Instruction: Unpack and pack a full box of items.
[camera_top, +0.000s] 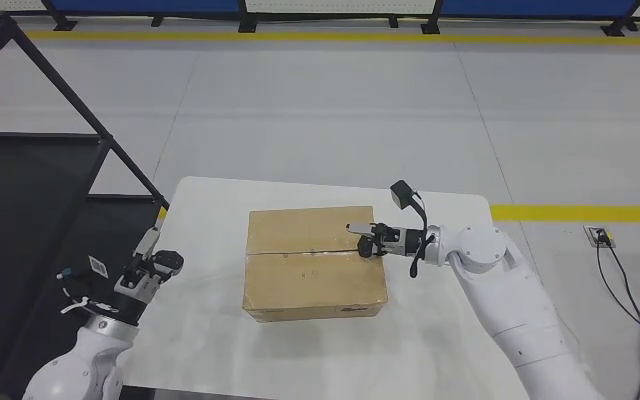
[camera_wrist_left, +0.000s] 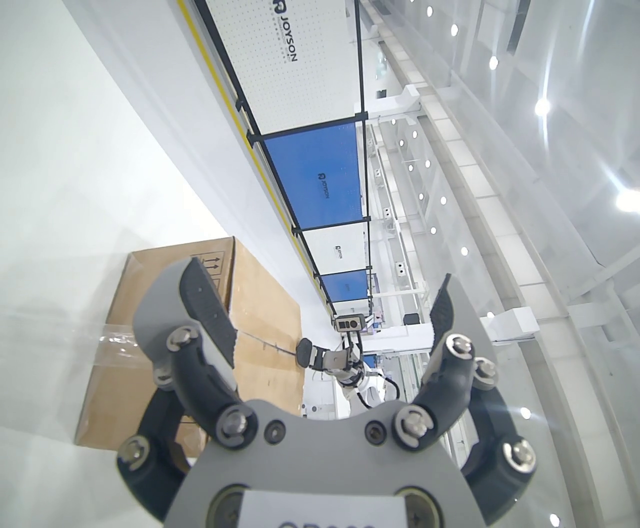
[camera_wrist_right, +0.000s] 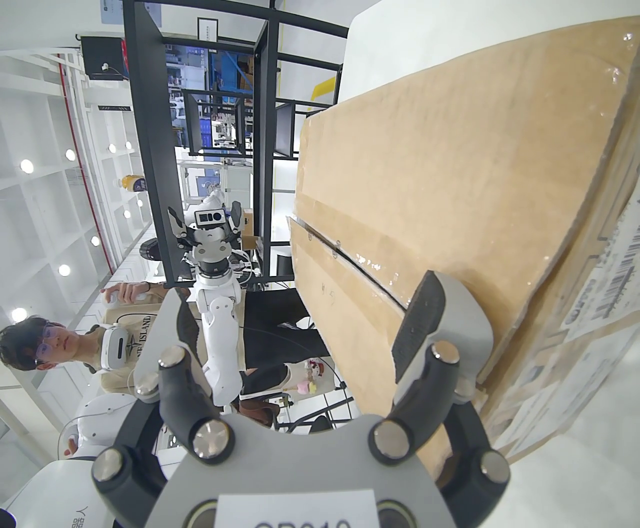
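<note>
A closed brown cardboard box (camera_top: 313, 262) sits in the middle of the white table (camera_top: 205, 210); its two top flaps meet at a taped seam (camera_top: 300, 252). My right gripper (camera_top: 363, 241) hovers open over the box's right end, at the seam, one finger (camera_wrist_right: 420, 325) close to the box top (camera_wrist_right: 450, 165). My left gripper (camera_top: 160, 262) is open at the table's left edge, well clear of the box (camera_wrist_left: 260, 305), with nothing between its fingers (camera_wrist_left: 207, 305). A label (camera_wrist_right: 600, 290) is stuck on the box's end wall.
A black metal frame (camera_top: 90, 130) stands off the table's left side. A yellow line (camera_top: 560, 212) marks the floor to the right. Bare tabletop lies in front of and to the left of the box.
</note>
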